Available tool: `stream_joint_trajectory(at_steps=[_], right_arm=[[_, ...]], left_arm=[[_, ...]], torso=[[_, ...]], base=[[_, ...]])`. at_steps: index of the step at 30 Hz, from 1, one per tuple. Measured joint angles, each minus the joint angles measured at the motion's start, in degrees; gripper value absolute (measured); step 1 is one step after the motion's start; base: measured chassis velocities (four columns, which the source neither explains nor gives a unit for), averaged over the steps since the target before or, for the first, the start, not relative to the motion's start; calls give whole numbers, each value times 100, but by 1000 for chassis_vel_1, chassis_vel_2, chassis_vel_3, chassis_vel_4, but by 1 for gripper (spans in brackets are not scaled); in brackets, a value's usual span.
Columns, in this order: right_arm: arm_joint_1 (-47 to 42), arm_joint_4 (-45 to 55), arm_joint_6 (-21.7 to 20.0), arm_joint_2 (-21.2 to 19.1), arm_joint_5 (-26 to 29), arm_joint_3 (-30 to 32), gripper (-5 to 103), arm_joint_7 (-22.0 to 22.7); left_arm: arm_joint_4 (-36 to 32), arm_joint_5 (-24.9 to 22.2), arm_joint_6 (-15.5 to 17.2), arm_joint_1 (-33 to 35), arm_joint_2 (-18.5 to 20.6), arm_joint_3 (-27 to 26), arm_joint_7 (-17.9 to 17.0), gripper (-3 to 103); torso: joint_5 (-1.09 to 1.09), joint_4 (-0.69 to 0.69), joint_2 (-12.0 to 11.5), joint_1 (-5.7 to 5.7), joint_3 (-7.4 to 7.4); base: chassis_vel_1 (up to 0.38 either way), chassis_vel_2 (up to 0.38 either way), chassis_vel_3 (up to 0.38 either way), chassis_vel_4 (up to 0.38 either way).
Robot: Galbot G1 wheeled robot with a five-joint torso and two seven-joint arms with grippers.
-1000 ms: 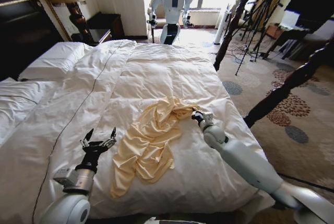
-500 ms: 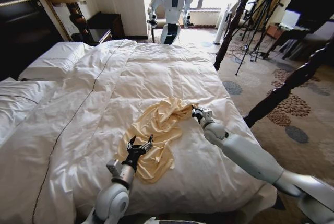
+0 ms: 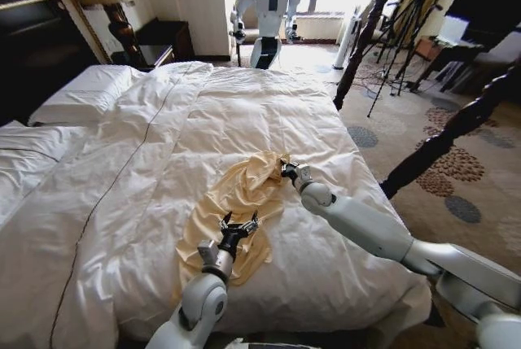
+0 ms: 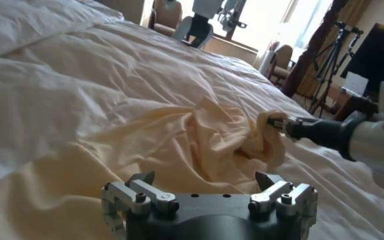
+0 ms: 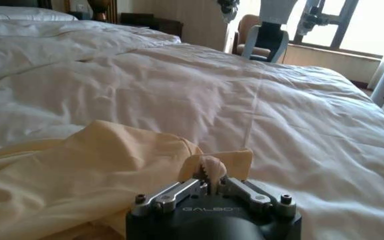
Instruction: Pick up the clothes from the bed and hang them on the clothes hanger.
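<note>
Lying crumpled on the white-duveted bed [image 3: 244,113], the pale yellow-cream thin top [image 3: 236,202] is pinched by the right gripper [image 3: 286,172]; the left gripper [image 3: 239,224] is held spread and empty above it; hanging is not yet done.

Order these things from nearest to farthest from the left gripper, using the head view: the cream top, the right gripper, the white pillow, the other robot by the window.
1. The cream top: directly under the open left gripper.
2. The right gripper: pinching the top's far edge, toward the bed's right side.
3. The white pillow: far left, near the headboard.
4. The other robot: beyond the bed, by the window.
</note>
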Motion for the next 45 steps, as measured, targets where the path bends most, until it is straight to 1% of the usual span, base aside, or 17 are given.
stream_joint_trajectory(at_steps=[4,7,8,11,12,13,16,20,22,23,24,28,29,32,36,39,45], right_arm=[[-180,219,36,-207,7,221,0,40],[-401,701,157,-718,211,578,0,38],[-401,701,157,-718,211,578,0,38],[-836,1179,146,-1336,303,1027,0,-57],[-836,1179,146,-1336,303,1027,0,-57],[-980,1284,124,-1493,317,1152,0,-87],[-1701,1588,78,-2084,318,1751,0,-247],[-2138,1679,68,-2362,279,2138,0,-339],[-2471,1729,67,-2510,241,2456,0,-416],[-2562,1738,71,-2544,236,2526,0,-411],[-2562,1738,71,-2544,236,2526,0,-411],[-2443,1702,87,-2521,241,2397,0,-328],[-2443,1702,87,-2521,241,2397,0,-328],[-1920,1556,100,-2343,275,1924,0,-179],[-1511,1426,102,-2139,293,1586,0,-92],[-964,1245,102,-1840,321,1180,0,36],[-502,1074,101,-1616,354,826,0,134]], left_arm=[[-168,-36,0,94,192,-307,24,100],[-330,-49,20,137,275,-476,29,100],[-330,-49,20,137,275,-476,29,100],[-367,-52,38,164,298,-489,26,100],[-367,-52,38,164,298,-489,26,100],[-373,-53,41,168,300,-487,27,100],[-343,-56,59,86,276,-401,22,100],[-287,-8,68,19,217,-208,16,100],[-219,84,68,-18,146,99,13,100],[-173,148,66,-36,112,319,14,100],[-173,148,66,-36,112,319,14,100],[72,308,52,-148,86,1324,-60,100],[72,308,52,-148,86,1324,-60,100],[382,314,46,-435,13,1771,-133,100],[578,218,45,-752,-28,1921,-199,100],[798,29,56,-1261,-87,2011,-300,100],[1026,-101,114,-1973,-179,2066,-344,100]], torso=[[-3,3,0,-2,-1],[1,1,0,-1,-1],[1,1,0,-1,-1],[1,1,0,-1,-1],[1,1,0,-1,-1],[0,1,0,-1,-1],[4,-1,1,-2,-2],[-1,0,0,-1,-1],[0,0,0,-1,-2],[-1,-1,1,-2,-2],[-1,-1,1,-2,-2],[-2,0,1,-2,-2],[-2,0,1,-2,-2],[-1,1,1,-2,-1],[-1,0,1,-1,-1],[-1,2,0,0,0],[-1,1,0,0,0]], base=[[0,0,0,0],[0,0,0,0],[0,0,0,0],[0,0,0,0],[0,0,0,0],[0,0,0,0],[0,0,0,0],[0,0,0,0],[0,0,0,0],[0,0,0,0],[0,0,0,0],[0,0,0,0],[0,0,0,0],[0,0,0,0],[0,0,0,0],[0,0,0,0],[0,0,0,0]])
